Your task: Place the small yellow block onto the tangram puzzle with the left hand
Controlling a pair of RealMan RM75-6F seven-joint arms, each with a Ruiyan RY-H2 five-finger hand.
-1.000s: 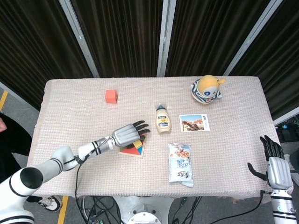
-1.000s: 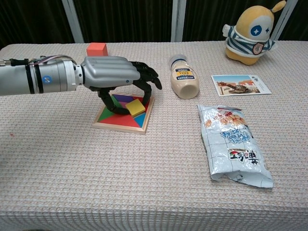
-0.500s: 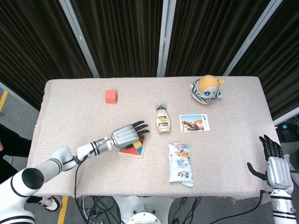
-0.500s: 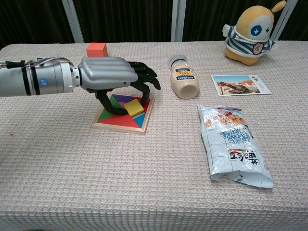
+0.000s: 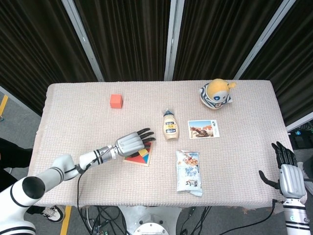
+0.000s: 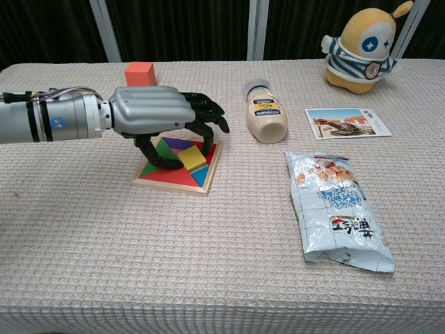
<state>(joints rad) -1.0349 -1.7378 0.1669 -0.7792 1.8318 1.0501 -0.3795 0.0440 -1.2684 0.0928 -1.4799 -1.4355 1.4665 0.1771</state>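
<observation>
The small yellow block (image 6: 192,158) lies on the colourful tangram puzzle (image 6: 174,177), on its right half. My left hand (image 6: 156,115) hovers over the puzzle's left part, its dark fingers (image 6: 207,118) arched above the block and its thumb just left of it; the block is between them. In the head view the left hand (image 5: 131,142) covers most of the puzzle (image 5: 142,158), and a bit of the yellow block (image 5: 143,152) shows beside it. My right hand (image 5: 288,177) is off the table's right edge, fingers spread and empty.
An orange cube (image 6: 140,72) sits at the back left. A mayonnaise bottle (image 6: 265,111) lies right of the puzzle. Further right are a postcard (image 6: 346,122), a snack bag (image 6: 337,209) and a plush toy (image 6: 361,49).
My left hand has barely moved, its fingers still over the yellow block. The block stays on the puzzle. The right hand has not moved.
</observation>
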